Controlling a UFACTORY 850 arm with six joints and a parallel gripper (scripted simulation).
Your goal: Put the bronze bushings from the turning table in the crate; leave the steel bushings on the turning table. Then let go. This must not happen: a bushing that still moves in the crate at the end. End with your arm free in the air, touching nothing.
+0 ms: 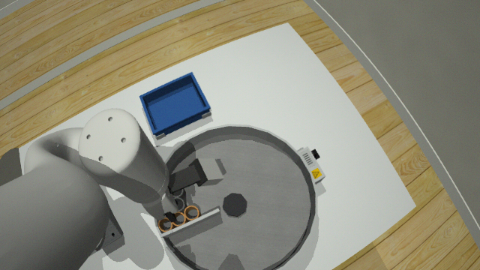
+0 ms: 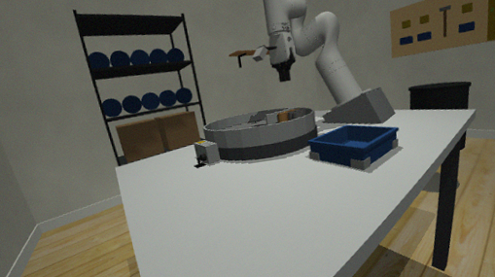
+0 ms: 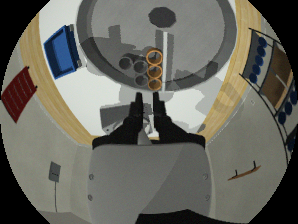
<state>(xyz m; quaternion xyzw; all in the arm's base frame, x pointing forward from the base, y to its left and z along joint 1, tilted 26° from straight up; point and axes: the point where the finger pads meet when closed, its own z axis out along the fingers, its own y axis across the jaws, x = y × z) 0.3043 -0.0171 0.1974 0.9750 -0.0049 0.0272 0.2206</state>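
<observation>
Three bronze bushings [image 1: 199, 212] [image 3: 161, 71] stand upright in a row on the turning table [image 1: 270, 172] [image 2: 262, 135] [image 3: 200, 30], along a light fence [image 1: 192, 223] [image 3: 165, 60]. Three steel bushings [image 3: 119, 63] stand beside the bronze row on its crate side; the top view shows them partly hidden by the arm. The blue crate [image 1: 182, 125] [image 2: 333, 149] [image 3: 74, 50] is empty in the top view. My gripper [image 2: 285, 80] [image 3: 147, 99] points down, high above the turning table's arm-side edge. Its fingers are slightly apart, with nothing between them.
A grey control box [image 1: 312, 165] [image 2: 206, 152] with a yellow label sits against the turning table's outer wall. The turning table has a raised rim and a dark hub [image 1: 235, 205] [image 3: 162, 17]. A shelf rack [image 2: 139, 68] stands behind the table.
</observation>
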